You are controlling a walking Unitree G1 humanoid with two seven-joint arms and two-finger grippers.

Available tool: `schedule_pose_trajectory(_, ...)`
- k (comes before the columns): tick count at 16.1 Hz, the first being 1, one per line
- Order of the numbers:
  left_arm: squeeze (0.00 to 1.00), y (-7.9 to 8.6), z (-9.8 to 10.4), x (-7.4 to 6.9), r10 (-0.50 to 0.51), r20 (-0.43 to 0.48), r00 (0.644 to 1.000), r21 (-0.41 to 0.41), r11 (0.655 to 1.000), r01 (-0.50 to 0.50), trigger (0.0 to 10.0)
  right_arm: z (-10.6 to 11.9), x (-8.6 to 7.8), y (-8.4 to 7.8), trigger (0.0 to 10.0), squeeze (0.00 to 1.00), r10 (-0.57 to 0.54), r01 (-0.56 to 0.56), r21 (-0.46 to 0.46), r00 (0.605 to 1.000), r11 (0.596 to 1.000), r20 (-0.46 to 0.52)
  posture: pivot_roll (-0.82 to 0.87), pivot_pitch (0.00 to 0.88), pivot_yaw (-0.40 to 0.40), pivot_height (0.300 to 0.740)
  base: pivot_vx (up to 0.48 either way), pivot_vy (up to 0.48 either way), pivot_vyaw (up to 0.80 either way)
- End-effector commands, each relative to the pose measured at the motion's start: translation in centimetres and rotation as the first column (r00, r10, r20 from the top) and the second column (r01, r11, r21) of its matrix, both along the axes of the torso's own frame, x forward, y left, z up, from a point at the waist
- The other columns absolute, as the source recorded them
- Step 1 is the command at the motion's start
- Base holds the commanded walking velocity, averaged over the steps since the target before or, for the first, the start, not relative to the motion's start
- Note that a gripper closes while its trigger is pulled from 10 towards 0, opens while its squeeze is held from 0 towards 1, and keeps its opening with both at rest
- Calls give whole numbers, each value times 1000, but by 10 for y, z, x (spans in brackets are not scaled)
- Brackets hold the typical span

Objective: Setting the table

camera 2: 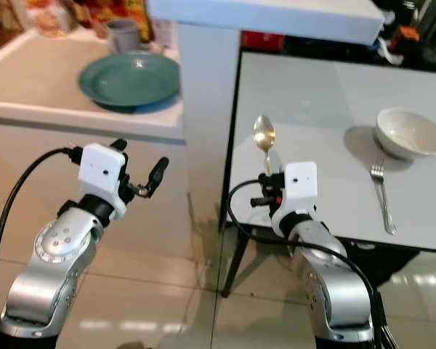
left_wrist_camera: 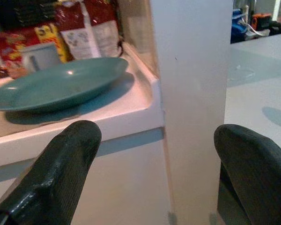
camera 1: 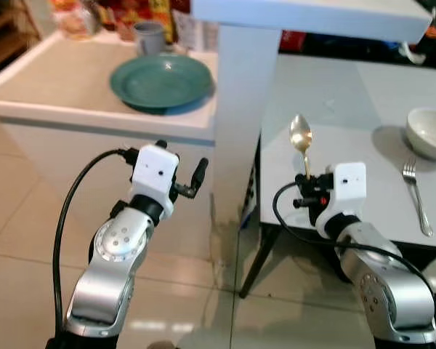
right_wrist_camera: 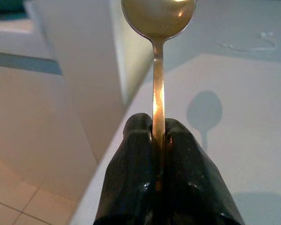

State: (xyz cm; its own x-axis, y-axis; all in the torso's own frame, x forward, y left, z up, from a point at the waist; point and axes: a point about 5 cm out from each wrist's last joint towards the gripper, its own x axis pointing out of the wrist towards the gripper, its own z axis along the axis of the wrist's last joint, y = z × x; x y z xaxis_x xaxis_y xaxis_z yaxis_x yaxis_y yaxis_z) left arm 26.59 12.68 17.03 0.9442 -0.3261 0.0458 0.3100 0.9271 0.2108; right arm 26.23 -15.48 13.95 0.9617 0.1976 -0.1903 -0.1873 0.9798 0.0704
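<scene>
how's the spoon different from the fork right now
The spoon is gold-coloured; the fork is silver. The spoon is held by its handle in the right hand, shut on it, bowl pointing away from the robot above the table's near edge; the fork lies flat on the grey table, untouched. The fork sits beside the white bowl; the spoon is further to the left. Both are slim metal cutlery.

Bright overhead light, soft shadows under bowl (camera 1: 427,131) & plate (camera 1: 160,81); floor glare, wrist views' fingertips blurred.
</scene>
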Motion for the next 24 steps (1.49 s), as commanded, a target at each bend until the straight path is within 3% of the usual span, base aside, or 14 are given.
schedule_pose_trajectory(1,0,0,4,-2,-7,15,1000,-2,1000,7,10000,3,1,-1,10000,0,-9,10,-4,1000,1000,8,34,63,-29,740,326,0,0)
schedule_pose_trajectory(6,0,-1,6,0,-7,17,1000,-11,1000,7,10000,2,0,2,10000,0,-5,5,35,1000,999,-6,32,60,-30,740,332,0,-466)
schedule_pose_trajectory(14,0,1,4,-7,-17,10,1000,-13,1000,17,10000,0,-2,6,10000,0,14,-13,43,1000,999,-18,41,54,-38,740,216,0,0)
schedule_pose_trajectory(19,0,-9,-1,-17,-144,-21,989,-3,990,144,10000,-5,5,3,10000,0,-46,49,45,996,998,-76,41,57,-33,740,0,0,0)
schedule_pose_trajectory(24,0,-20,-1,-22,-242,-42,969,11,970,243,10000,-14,27,0,10000,0,-118,127,30,971,991,-209,46,65,-42,740,0,0,0)
